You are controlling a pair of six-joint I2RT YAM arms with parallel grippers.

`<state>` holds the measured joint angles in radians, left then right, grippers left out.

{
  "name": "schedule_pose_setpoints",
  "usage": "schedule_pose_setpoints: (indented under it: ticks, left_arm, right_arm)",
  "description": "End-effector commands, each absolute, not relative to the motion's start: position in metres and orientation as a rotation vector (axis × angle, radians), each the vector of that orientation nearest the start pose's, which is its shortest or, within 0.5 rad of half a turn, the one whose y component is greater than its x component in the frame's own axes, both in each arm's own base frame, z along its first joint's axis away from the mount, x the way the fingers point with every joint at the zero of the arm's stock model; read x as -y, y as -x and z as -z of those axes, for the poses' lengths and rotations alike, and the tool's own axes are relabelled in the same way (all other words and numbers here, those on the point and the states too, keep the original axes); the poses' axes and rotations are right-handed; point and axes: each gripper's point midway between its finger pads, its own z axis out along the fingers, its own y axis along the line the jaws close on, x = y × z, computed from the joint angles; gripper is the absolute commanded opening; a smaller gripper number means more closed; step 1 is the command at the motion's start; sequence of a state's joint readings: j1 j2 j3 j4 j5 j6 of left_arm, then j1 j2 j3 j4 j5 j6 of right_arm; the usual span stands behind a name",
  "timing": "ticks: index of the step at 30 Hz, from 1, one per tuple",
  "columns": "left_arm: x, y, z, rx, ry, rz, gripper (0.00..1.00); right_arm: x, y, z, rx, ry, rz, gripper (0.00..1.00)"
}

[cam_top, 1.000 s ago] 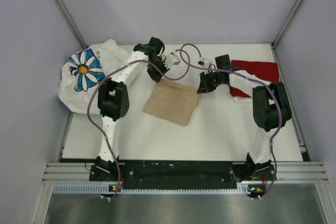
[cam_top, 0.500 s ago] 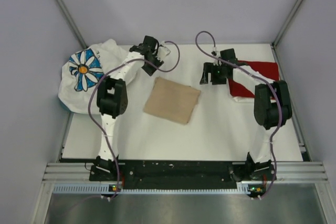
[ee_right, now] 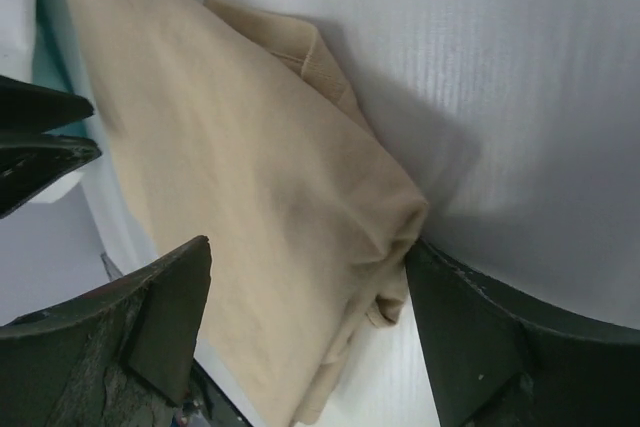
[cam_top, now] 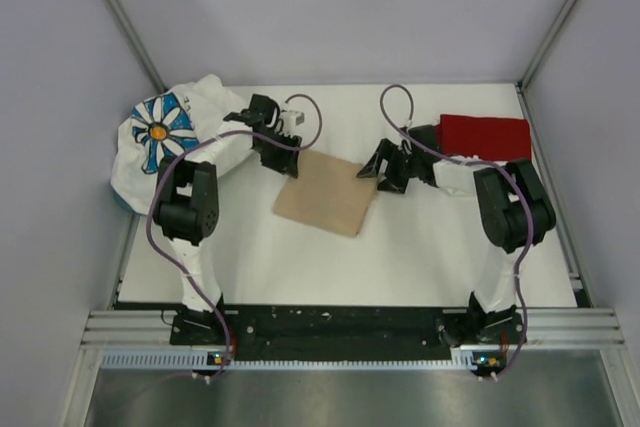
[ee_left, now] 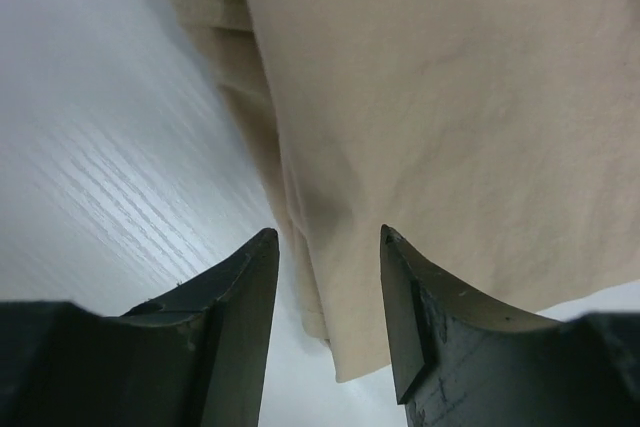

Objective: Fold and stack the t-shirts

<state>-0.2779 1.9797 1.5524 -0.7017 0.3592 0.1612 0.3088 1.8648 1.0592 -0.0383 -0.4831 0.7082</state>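
Worry is the left fingers and right fingers, both spread around far corners of the folded tan cloth t-shirt mid-table, catch only top layers and unfold it.

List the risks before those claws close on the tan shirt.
1. The left claw stands open astride the tan shirt's layered edge. Closing could pinch only some layers, and the fold might open when lifted.
2. The right claw, also open, straddles a bunched corner. An uneven grip could skew the fold.
3. The crumpled daisy shirt lies close by the left claw. A swing that way might drag it.
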Motion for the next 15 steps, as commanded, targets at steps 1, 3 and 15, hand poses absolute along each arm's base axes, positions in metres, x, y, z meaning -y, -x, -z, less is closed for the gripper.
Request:
schedule_pose_setpoints:
  ticks: [1,3,15]
  left_arm:
    - [0.172,-0.416,-0.067,-2.594,-0.474,0.686,0.48]
    - [0.176,-0.412,-0.056,-2.629,-0.470,0.739,0.45]
    - [0.178,-0.393,-0.020,-2.724,-0.403,0.910,0.08]
  right_arm:
    - [-0.254,-0.380,-0.045,-2.469,-0.392,-1.205,0.77]
    - [-0.261,-0.380,-0.042,-2.466,-0.407,-1.269,0.77]
    - [-0.293,-0.375,-0.036,-2.439,-0.413,-1.467,0.51]
